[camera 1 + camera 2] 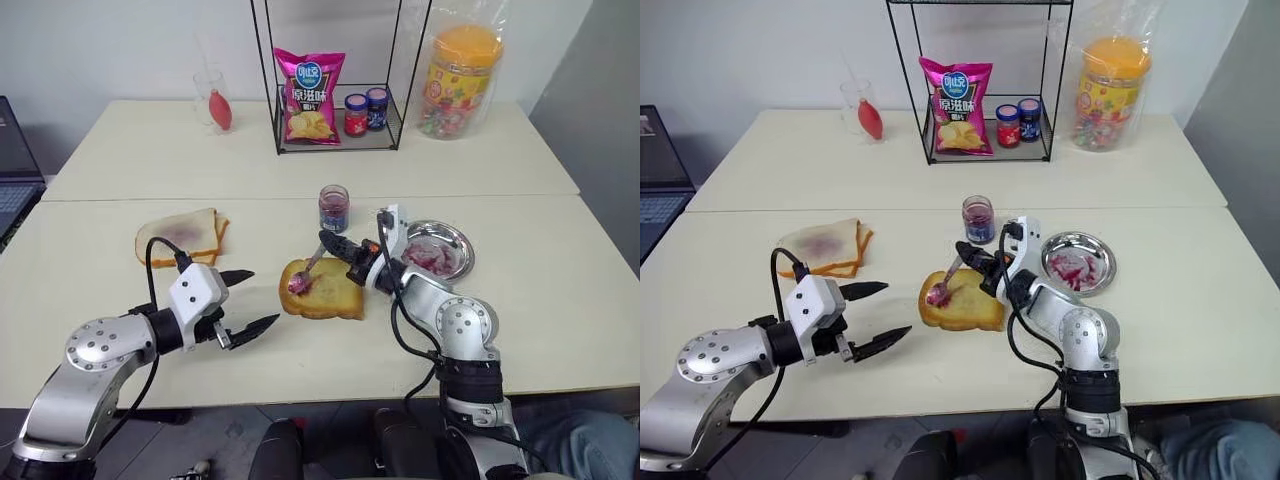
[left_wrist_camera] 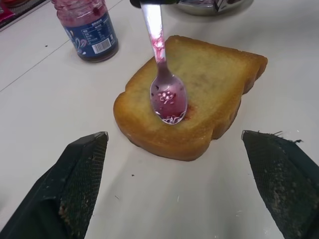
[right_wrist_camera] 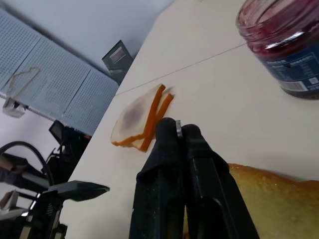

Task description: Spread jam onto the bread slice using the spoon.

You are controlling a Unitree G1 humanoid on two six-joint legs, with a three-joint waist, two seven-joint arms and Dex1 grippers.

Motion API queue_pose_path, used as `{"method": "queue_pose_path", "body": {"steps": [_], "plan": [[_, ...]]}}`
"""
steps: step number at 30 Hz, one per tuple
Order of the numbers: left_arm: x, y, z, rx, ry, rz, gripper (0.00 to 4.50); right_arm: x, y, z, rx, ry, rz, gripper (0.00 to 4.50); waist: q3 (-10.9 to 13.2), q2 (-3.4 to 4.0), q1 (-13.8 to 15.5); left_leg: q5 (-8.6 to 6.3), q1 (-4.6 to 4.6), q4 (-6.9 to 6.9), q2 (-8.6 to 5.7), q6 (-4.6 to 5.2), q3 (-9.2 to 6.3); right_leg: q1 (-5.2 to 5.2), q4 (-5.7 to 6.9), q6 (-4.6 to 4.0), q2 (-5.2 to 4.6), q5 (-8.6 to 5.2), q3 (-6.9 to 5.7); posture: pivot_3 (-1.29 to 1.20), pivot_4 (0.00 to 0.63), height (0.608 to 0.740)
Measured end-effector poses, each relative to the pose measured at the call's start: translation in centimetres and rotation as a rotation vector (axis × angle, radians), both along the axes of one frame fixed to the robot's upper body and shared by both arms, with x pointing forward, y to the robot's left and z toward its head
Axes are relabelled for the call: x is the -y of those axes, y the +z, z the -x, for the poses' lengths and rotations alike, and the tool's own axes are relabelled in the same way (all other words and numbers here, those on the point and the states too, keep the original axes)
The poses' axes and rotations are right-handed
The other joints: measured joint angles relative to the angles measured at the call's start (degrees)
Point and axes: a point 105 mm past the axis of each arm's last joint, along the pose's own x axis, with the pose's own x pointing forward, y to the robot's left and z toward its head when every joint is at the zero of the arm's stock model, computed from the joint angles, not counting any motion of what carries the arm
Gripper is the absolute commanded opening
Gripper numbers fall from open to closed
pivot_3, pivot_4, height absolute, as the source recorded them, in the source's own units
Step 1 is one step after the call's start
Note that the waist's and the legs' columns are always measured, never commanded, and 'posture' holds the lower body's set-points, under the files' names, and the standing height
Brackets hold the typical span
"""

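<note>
Right gripper is clamped tight on the spoon handle, and the bowl, smeared with red jam, is tilted steeply, tip down, at the bread slice near its left edge. The bread lies on the table, with the open jam jar just behind it. Left gripper hangs to the left of the slice, fingers spread wide, holding nothing. A pile of toast sits further left.

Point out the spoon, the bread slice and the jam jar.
spoon (image 2: 168,101): left wrist view, on the jam-smeared bowl.
bread slice (image 2: 214,84): left wrist view, on the bare toasted top.
jam jar (image 1: 334,209): left eye view, on the glass wall.
</note>
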Motion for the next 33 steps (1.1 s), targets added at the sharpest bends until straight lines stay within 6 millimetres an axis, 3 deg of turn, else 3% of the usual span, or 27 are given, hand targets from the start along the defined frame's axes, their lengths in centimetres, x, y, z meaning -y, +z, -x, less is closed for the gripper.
{"method": "queue_pose_path", "body": {"steps": [6, 14, 19, 21, 26, 29, 33], "plan": [[0.1, 0.1, 0.0, 0.006, -0.009, -0.001, 4.50, 1.4, -1.4, -0.3, -0.024, -0.026, 0.034, 0.07, 0.0, 0.01, -0.1, 0.00, 0.02, -0.02, 0.01, 0.00, 0.00, -0.02, 0.02, -0.01, 0.01, -0.01, 0.00, 0.00, 0.150, 0.740], [0.3, -0.2, 0.1, 0.001, -0.034, -0.009, 4.50, 5.9, -0.8, -1.2, -0.025, -0.137, 0.034, 0.07, 0.0, 0.00, -0.1, 0.00, 0.04, 0.01, 0.00, 0.00, 0.01, 0.02, 0.01, 0.01, 0.01, 0.01, 0.02, 0.00, 0.150, 0.740], [0.4, -0.3, 0.1, 0.001, -0.038, -0.011, 4.50, 7.0, -0.1, -0.8, -0.057, -0.152, 0.004, 0.07, 0.0, 0.01, -0.1, 0.00, 0.03, -0.01, 0.03, 0.00, 0.01, 0.01, 0.02, 0.00, 0.04, 0.00, 0.02, 0.00, 0.150, 0.740], [0.4, -0.4, 0.1, 0.002, -0.036, -0.015, 4.50, 6.7, 0.6, -0.7, -0.068, -0.145, -0.029, 0.07, 0.0, 0.01, -0.2, 0.00, 0.03, -0.01, 0.03, 0.00, 0.02, 0.00, 0.02, 0.00, 0.03, 0.00, 0.04, 0.00, 0.150, 0.740], [0.5, -0.3, 0.1, 0.011, -0.045, -0.016, 4.50, 3.5, 3.0, -0.5, -0.045, -0.074, -0.115, 0.07, 0.0, 0.02, -0.7, 0.00, 0.04, -0.02, 0.09, 0.01, -0.01, 0.00, 0.04, -0.02, 0.10, 0.00, 0.01, 0.00, 0.150, 0.740], [0.5, -0.6, 0.1, 0.001, -0.047, -0.017, 4.50, 1.6, 2.3, -0.2, -0.063, -0.034, -0.100, 0.07, 0.0, 0.02, -0.9, 0.00, 0.00, -0.02, 0.07, 0.01, 0.00, -0.02, 0.00, -0.02, 0.09, -0.01, 0.02, 0.00, 0.150, 0.740], [0.6, -0.8, 0.1, -0.006, -0.053, -0.016, 4.50, 0.9, 0.4, 0.1, -0.104, -0.026, -0.057, 0.07, 0.0, 0.01, -0.9, 0.00, -0.01, -0.02, 0.07, 0.01, -0.01, -0.02, -0.01, -0.02, 0.08, -0.01, 0.01, 0.00, 0.150, 0.740]]}}
